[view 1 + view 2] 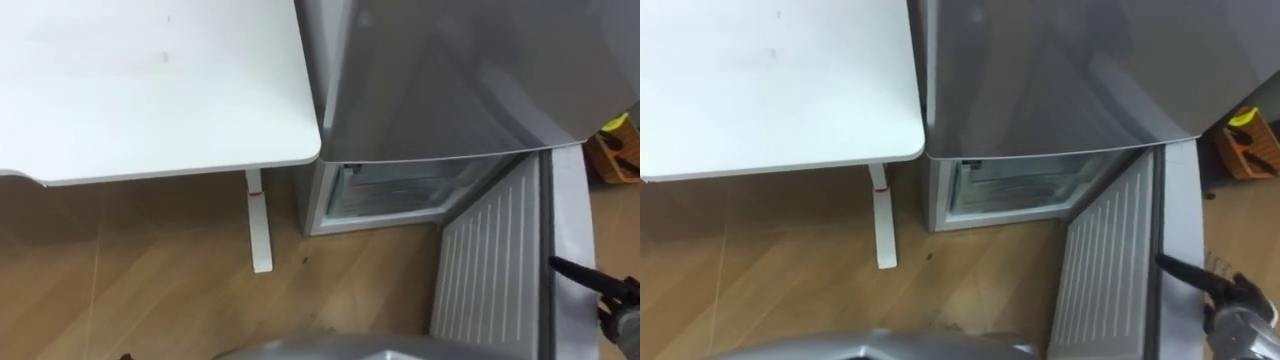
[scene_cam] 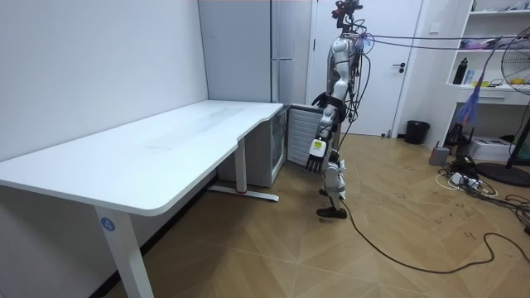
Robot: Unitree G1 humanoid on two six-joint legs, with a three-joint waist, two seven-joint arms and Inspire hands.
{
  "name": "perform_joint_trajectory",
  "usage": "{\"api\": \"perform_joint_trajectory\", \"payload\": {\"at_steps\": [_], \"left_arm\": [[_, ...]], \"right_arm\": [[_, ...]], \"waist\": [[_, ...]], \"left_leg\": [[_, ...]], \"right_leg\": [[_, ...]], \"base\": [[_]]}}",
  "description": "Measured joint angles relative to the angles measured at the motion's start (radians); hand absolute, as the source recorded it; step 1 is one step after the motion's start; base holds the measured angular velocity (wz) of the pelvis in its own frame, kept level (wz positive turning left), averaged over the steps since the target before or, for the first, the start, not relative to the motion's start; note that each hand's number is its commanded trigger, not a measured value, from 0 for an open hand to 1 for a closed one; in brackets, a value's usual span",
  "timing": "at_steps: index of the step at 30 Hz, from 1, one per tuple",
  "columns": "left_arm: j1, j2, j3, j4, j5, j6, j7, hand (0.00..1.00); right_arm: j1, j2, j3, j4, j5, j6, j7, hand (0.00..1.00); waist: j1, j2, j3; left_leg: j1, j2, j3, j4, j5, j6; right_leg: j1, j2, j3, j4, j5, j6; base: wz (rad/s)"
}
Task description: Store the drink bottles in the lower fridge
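No drinks can be made out, so where they lie, which way they point and how their long axis runs cannot be told; the right hand (image 1: 612, 294) carries none. What the next move turns on, as I judge it, is the open door, which is to be pushed shut. The fridge (image 1: 450, 80) stands just beside the desk's (image 1: 150, 90) right front corner, and its lower compartment (image 1: 400, 190) gapes toward the robot. The door (image 1: 490, 270) is swung out from its right side, ribbed inner face to the robot's left, its long edge running from the compartment down toward the robot. The right hand is at that door's free edge, one dark finger straight out across it to the left and curled round nothing; the rest of the hand and the wrist show at the right edge of the view. From this hand the compartment lies ahead and to the left, past the door's inner face. The door still has to be closed.
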Motion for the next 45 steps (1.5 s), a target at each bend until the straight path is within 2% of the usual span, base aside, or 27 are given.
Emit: {"api": "perform_joint_trajectory", "payload": {"at_steps": [5,7,10,12,14,16,17,18,21,22,27,36,45], "left_arm": [[-0.030,0.002,-0.107,-0.001,0.002,0.011,-0.004,0.00],[-0.048,0.000,-0.135,0.000,0.001,0.019,-0.010,0.00],[-0.063,0.001,-0.190,-0.001,-0.002,0.030,-0.010,0.00],[-0.082,0.001,-0.256,0.007,-0.002,0.036,-0.010,0.00],[-0.093,0.000,-0.280,0.011,0.000,0.034,-0.010,0.00],[-0.101,-0.008,-0.287,0.023,0.000,0.027,-0.010,0.00],[-0.102,-0.009,-0.295,0.029,0.000,0.027,-0.010,0.00],[-0.099,-0.010,-0.299,0.032,0.000,0.030,-0.009,0.00],[-0.061,-0.013,-0.300,0.042,-0.002,0.050,-0.011,0.00],[-0.060,-0.014,-0.301,0.046,-0.002,0.057,-0.011,0.00],[-0.068,-0.016,-0.301,0.045,-0.014,0.056,-0.018,0.00],[-0.078,-0.013,-0.301,0.043,-0.119,0.059,-0.028,0.00],[-0.074,-0.014,-0.298,0.025,-0.119,0.072,-0.028,0.00]], "right_arm": [[0.053,0.019,0.208,-0.227,-0.070,0.005,0.046,0.00],[0.072,0.043,0.263,-0.306,-0.083,0.013,0.076,0.00],[0.074,0.052,0.330,-0.375,-0.090,0.015,0.123,0.00],[0.074,0.059,0.436,-0.475,-0.087,0.023,0.200,0.00],[0.066,0.074,0.517,-0.567,-0.087,0.022,0.286,0.00],[0.032,0.109,0.618,-0.638,-0.083,0.021,0.406,0.00],[0.024,0.109,0.639,-0.650,-0.077,0.022,0.432,0.00],[0.029,0.108,0.643,-0.671,-0.070,0.036,0.442,0.00],[0.030,0.086,0.626,-0.671,-0.068,0.048,0.491,0.00],[0.028,0.082,0.626,-0.671,-0.068,0.053,0.508,0.00],[0.024,0.085,0.617,-0.671,-0.075,0.078,0.542,0.00],[0.012,0.083,0.617,-0.667,-0.078,0.079,0.609,0.00],[0.018,0.083,0.618,-0.623,-0.170,0.080,0.608,0.00]], "waist": [[0.026,0.011,0.0003],[0.046,0.013,0.0006],[0.052,0.025,0.0010],[0.074,0.045,0.0025],[0.097,0.052,0.0042],[0.112,0.059,0.0000],[0.120,0.059,-0.0019],[0.134,0.058,-0.0019],[0.127,0.048,0.0023],[0.129,0.044,0.0051],[0.130,0.025,0.0050],[0.131,0.018,0.0048],[0.132,0.024,0.0046]], "left_leg": [[-0.034,0.010,0.023,0.008,0.001,-0.001],[-0.036,0.017,0.034,0.007,0.001,-0.003],[-0.037,0.021,0.033,0.005,-0.001,-0.007],[-0.037,0.026,0.032,0.005,0.001,-0.011],[-0.040,0.029,0.025,0.005,0.004,-0.017],[-0.045,0.030,-0.001,0.008,0.009,-0.021],[-0.046,0.029,-0.005,0.008,0.010,-0.021],[-0.050,0.028,-0.011,0.010,0.012,-0.020],[-0.059,0.025,-0.027,0.019,0.013,-0.019],[-0.067,0.025,-0.033,0.026,0.013,-0.019],[-0.070,0.019,-0.048,0.025,0.012,-0.019],[-0.070,0.012,-0.053,0.026,0.014,-0.015],[-0.070,0.012,-0.058,0.025,0.014,-0.015]], "right_leg": [[-0.040,0.008,0.014,0.001,0.018,-0.005],[-0.048,0.016,0.029,0.000,0.025,-0.010],[-0.049,0.020,0.029,0.000,0.027,-0.013],[-0.050,0.025,0.028,0.000,0.030,-0.018],[-0.050,0.029,0.021,-0.001,0.031,-0.020],[-0.044,0.029,-0.002,-0.001,0.031,-0.020],[-0.044,0.029,-0.003,-0.001,0.031,-0.020],[-0.044,0.028,-0.006,-0.002,0.031,-0.020],[-0.043,0.024,-0.029,-0.002,0.031,-0.019],[-0.044,0.024,-0.031,-0.003,0.030,-0.019],[-0.029,0.021,-0.042,-0.018,0.030,-0.019],[-0.026,0.016,-0.040,-0.020,0.029,-0.019],[-0.026,0.016,-0.044,-0.019,0.029,-0.018]], "base": [[-0.16],[-0.24],[-0.03],[-0.06],[0.14],[0.34],[0.25],[0.13],[0.15],[0.15],[0.09],[0.01],[0.01]]}}
